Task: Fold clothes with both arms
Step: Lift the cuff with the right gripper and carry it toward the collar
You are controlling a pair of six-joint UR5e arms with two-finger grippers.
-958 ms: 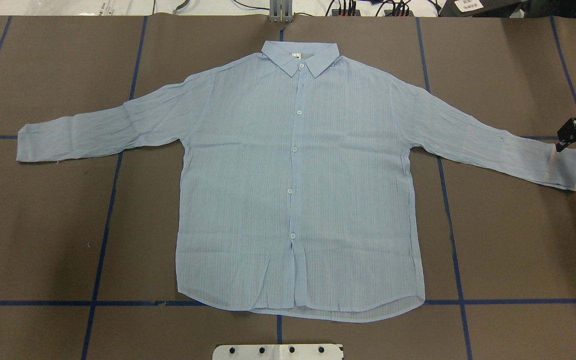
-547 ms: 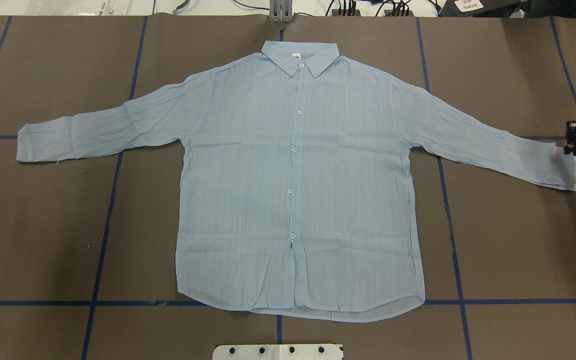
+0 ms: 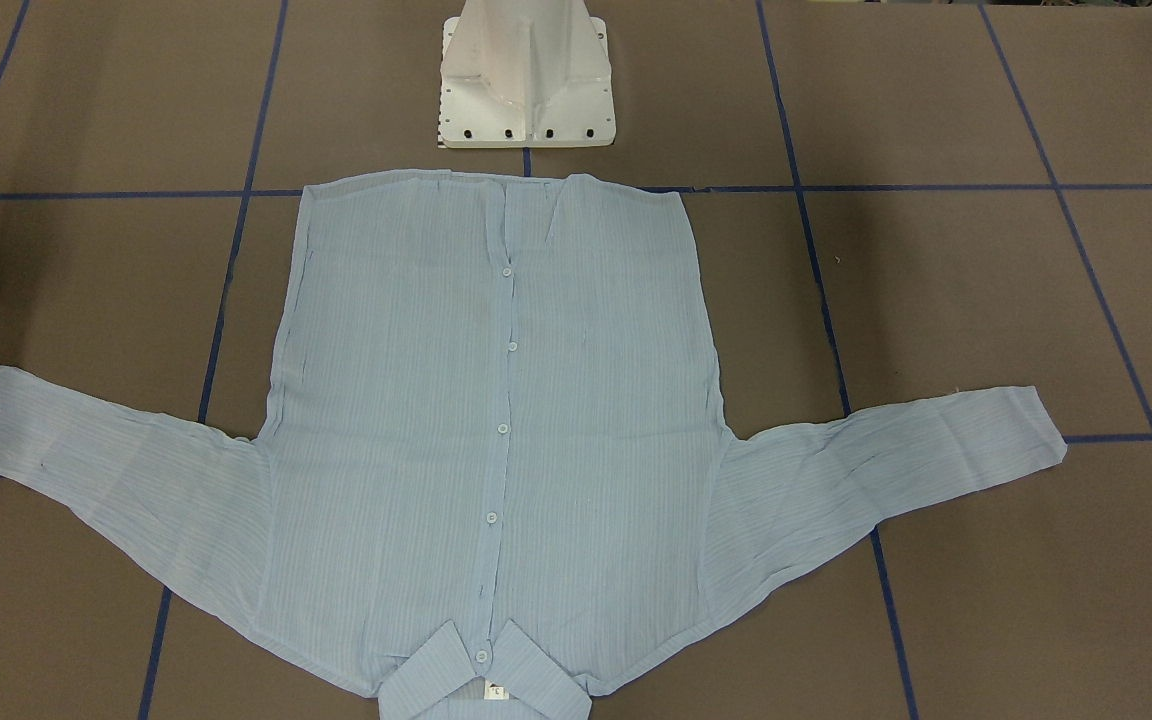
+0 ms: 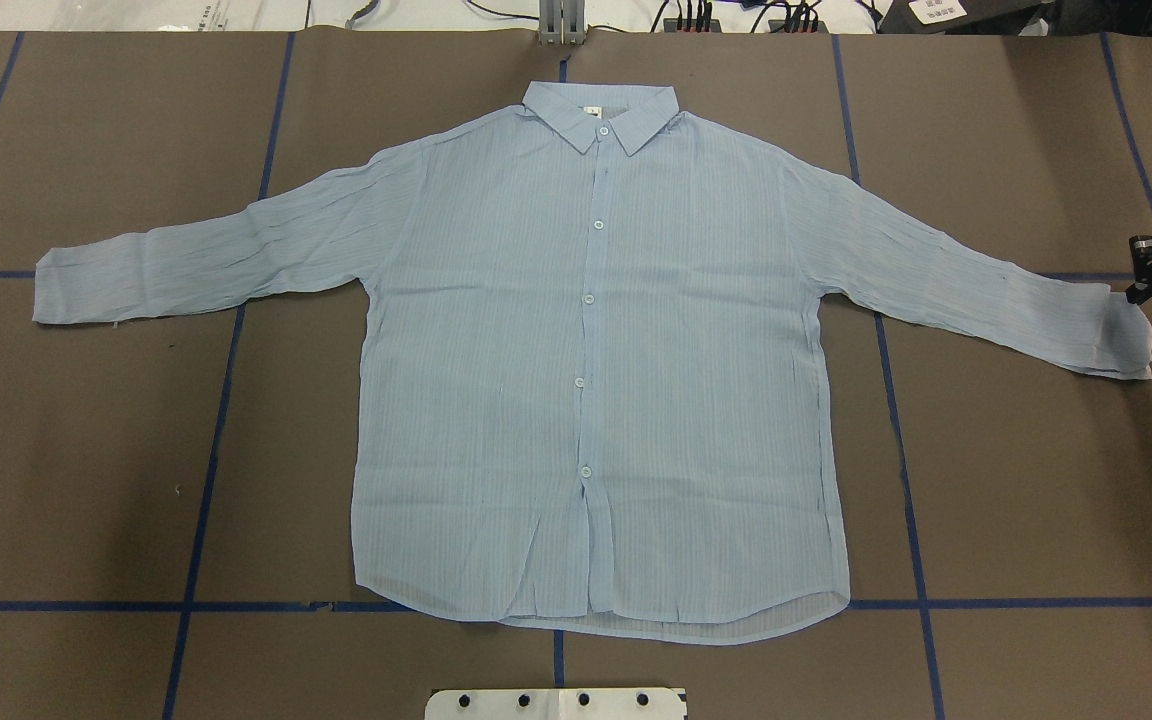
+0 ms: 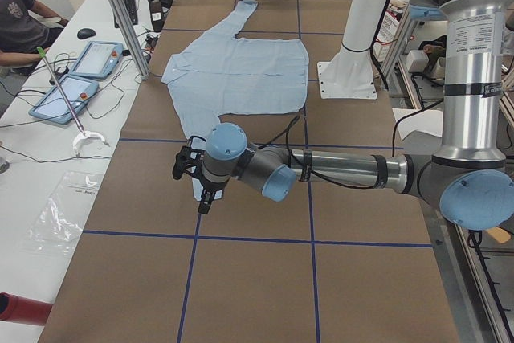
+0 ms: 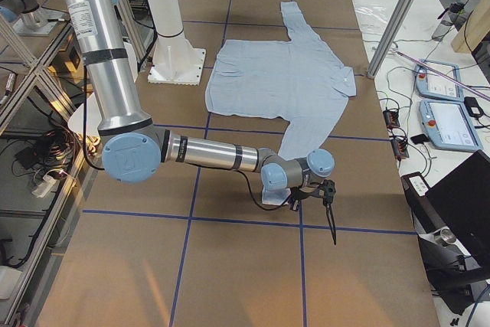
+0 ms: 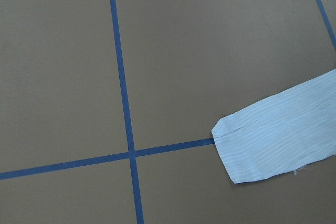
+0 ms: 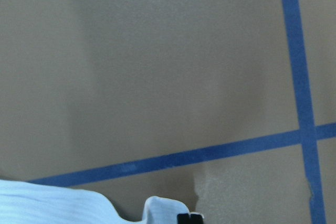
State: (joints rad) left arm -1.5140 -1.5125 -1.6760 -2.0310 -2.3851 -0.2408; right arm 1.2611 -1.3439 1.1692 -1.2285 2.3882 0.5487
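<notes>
The light-blue striped shirt [image 4: 596,380] lies flat and buttoned on the brown table, collar [image 4: 601,112] at the far side, both sleeves spread out. My right gripper [image 4: 1139,288] is at the right cuff [image 4: 1121,335], shut on its far corner. In the right wrist view the cloth [image 8: 157,208] puckers up against the closed fingertips [image 8: 190,217]. The left gripper [image 5: 201,197] shows only in the exterior left view, hovering over bare table beside the left cuff [image 5: 198,186]; I cannot tell whether it is open or shut. The left wrist view shows that cuff [image 7: 273,140] lying flat.
The white pedestal base [image 3: 526,80] stands at the shirt's hem side. Blue tape lines [image 4: 206,440] grid the table. Cables and plugs [image 4: 736,15] lie along the far edge. A side bench with two tablets [image 5: 80,78] and a seated person [image 5: 20,22] runs along the operators' side.
The right gripper's fingers went from spread apart at the right cuff to closed on its corner, and the cuff edge has drawn in slightly. The rest of the shirt has not moved.
</notes>
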